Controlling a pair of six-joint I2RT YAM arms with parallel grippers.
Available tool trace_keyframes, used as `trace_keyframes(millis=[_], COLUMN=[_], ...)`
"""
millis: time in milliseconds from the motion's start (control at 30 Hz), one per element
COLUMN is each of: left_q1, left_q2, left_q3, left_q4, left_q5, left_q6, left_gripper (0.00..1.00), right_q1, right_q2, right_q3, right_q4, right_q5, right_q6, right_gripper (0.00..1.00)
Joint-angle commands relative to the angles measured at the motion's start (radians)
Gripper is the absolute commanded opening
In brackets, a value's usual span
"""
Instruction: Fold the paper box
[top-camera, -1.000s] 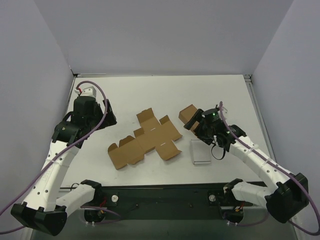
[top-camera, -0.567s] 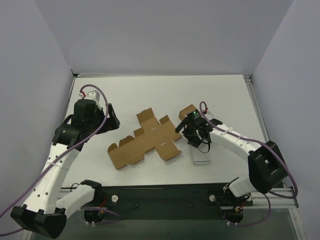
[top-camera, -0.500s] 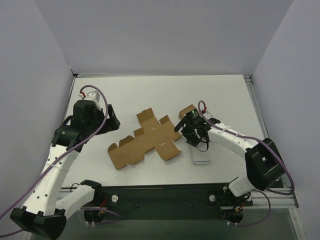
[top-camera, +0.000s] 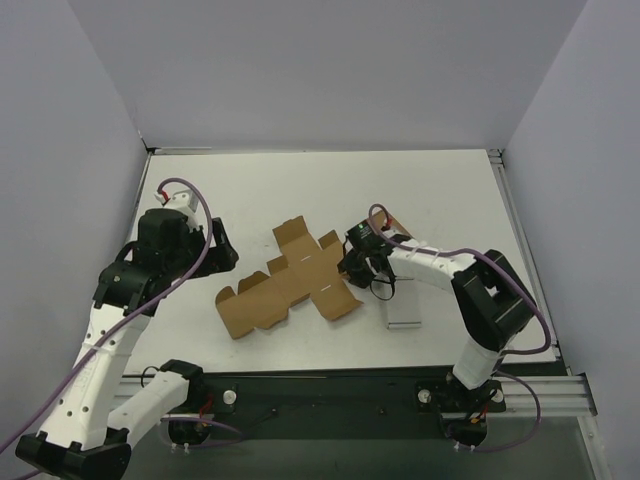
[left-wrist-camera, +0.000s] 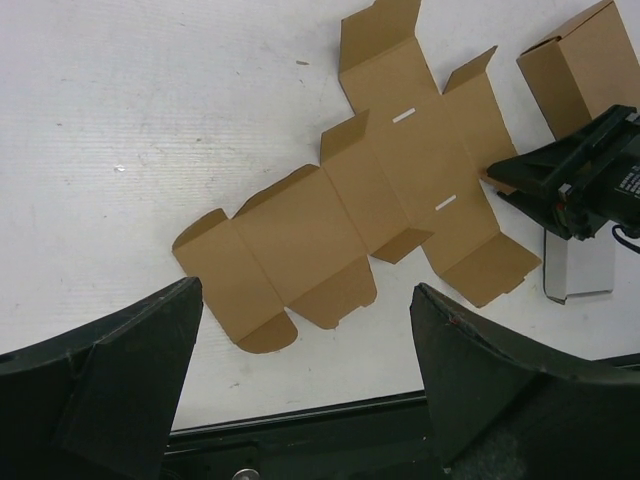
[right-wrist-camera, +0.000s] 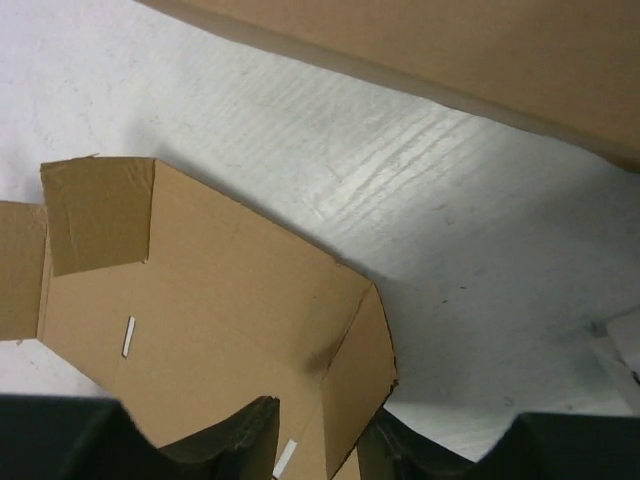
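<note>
Flat die-cut paper box (top-camera: 290, 285) lying unfolded at the centre of the surface (top-camera: 300, 185). The right hand (right-wrist-camera: 318, 440) straddles the edge of the sheet's right-hand flap, jaws partly drawn in; whether they already pinch the card cannot be told. The left hand (top-camera: 222, 248) hovers wide open and empty, left of the sheet and apart from it. Likely hazards: with nothing pinning the sheet, a pull on the flap may drag the whole blank sideways instead of bending it at the crease; a shallow bite may slip off; thin card may buckle off-crease. The brown carton (left-wrist-camera: 585, 60) and white slab (left-wrist-camera: 580, 275) lie close to the right hand.
</note>
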Motion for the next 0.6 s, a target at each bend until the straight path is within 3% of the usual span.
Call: trace_keyframes(millis=[0, 33, 133, 300, 567], left_q1=[0.007, 0.007, 0.005, 0.007, 0.024], left_q2=[-0.026, -0.028, -0.036, -0.022, 0.039], left_q3=[0.026, 0.023, 0.018, 0.012, 0.005], left_q4=[0.004, 0.008, 0.028, 0.086, 0.171], left_q5=[0.060, 0.069, 0.109, 0.186, 0.229], left_q6=[0.028, 0.037, 0.057, 0.091, 0.143], left_gripper=[0.95, 0.95, 0.95, 0.97, 0.97], right_q1=[0.004, 0.003, -0.003, -0.009, -0.032], right_q2=[0.036, 0.039, 0.042, -0.034, -0.246], right_q3=[0.065, 0.073, 0.084, 0.091, 0.062], right_q4=[0.003, 0.009, 0.049, 0.163, 0.223], right_q5=[0.045, 0.047, 0.030, -0.069, -0.266], right_q6=[-0.059, -0.077, -0.160, -0.369, -0.536], right_gripper=[0.29, 0.17, 0.00, 0.00, 0.00])
